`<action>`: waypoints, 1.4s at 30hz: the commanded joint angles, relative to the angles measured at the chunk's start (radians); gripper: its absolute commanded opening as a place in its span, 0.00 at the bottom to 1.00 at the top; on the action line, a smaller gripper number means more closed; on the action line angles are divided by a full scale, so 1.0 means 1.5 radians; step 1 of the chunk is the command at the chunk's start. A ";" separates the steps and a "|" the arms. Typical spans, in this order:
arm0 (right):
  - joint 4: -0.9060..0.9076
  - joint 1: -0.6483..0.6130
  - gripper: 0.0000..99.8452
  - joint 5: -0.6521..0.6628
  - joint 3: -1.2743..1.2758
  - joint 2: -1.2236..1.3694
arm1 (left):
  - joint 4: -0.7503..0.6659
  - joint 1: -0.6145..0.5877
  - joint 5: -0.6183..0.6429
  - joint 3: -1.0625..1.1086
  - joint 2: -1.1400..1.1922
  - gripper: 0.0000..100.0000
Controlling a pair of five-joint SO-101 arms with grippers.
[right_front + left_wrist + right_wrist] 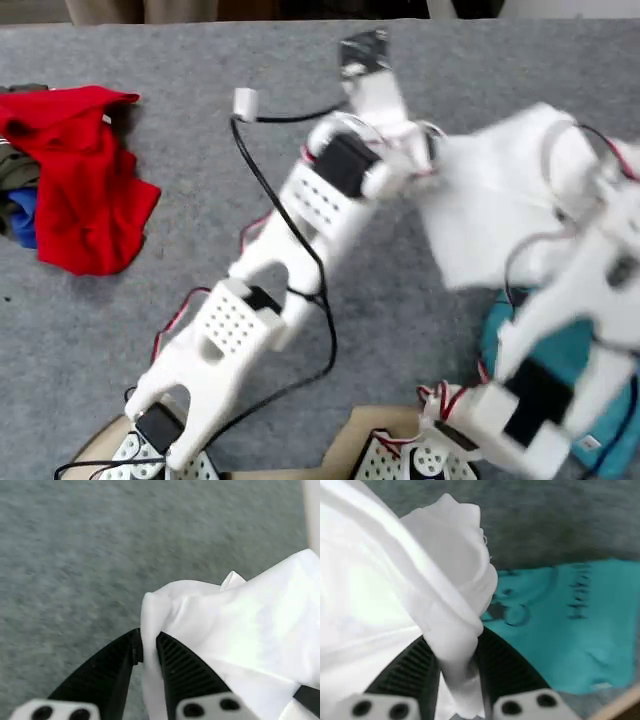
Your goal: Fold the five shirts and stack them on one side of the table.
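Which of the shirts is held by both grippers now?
The white shirt: the left gripper and the right gripper each pinch a fold of it. The teal shirt lies flat and the red shirt lies crumpled, neither gripped.

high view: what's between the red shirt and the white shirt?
In the high view, the left arm and its black cable cross that stretch of grey table between the red shirt and the white shirt; no other shirt lies there.
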 commanded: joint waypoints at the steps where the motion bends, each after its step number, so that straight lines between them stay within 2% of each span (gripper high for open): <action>1: 0.011 0.180 0.00 0.069 0.078 -0.122 | 0.007 0.046 0.004 -0.029 -0.059 0.02; 7: -0.042 0.387 0.01 0.185 0.212 -0.182 | 0.001 0.168 0.002 -0.014 -0.055 0.02; 10: -0.072 0.460 0.01 0.232 0.261 -0.184 | -0.030 0.214 0.003 0.006 -0.035 0.02; 15: -0.152 0.521 0.01 0.282 0.344 -0.184 | -0.072 0.244 0.005 0.012 -0.007 0.02; 19: -0.182 0.526 0.03 0.309 0.392 -0.184 | -0.084 0.251 0.005 0.007 0.007 0.02; 21: -0.183 0.525 0.11 0.309 0.415 -0.184 | -0.084 0.251 0.008 0.011 0.007 0.06; 25: -0.182 0.522 0.36 0.316 0.432 -0.184 | -0.081 0.243 0.068 0.012 0.007 0.21; 28: -0.178 0.522 0.50 0.354 0.429 -0.188 | -0.083 0.237 0.080 0.012 0.007 0.22; 30: -0.177 0.523 0.54 0.359 0.428 -0.189 | -0.080 0.236 0.077 0.012 0.007 0.22; 33: -0.174 0.523 0.52 0.361 0.425 -0.190 | -0.048 0.226 0.071 0.006 -0.001 0.22; 37: -0.097 0.521 0.46 0.360 0.368 -0.207 | 0.001 0.198 0.016 -0.028 -0.006 0.22; 42: -0.005 0.485 0.27 0.357 0.298 -0.240 | 0.063 0.108 -0.054 -0.024 -0.051 0.14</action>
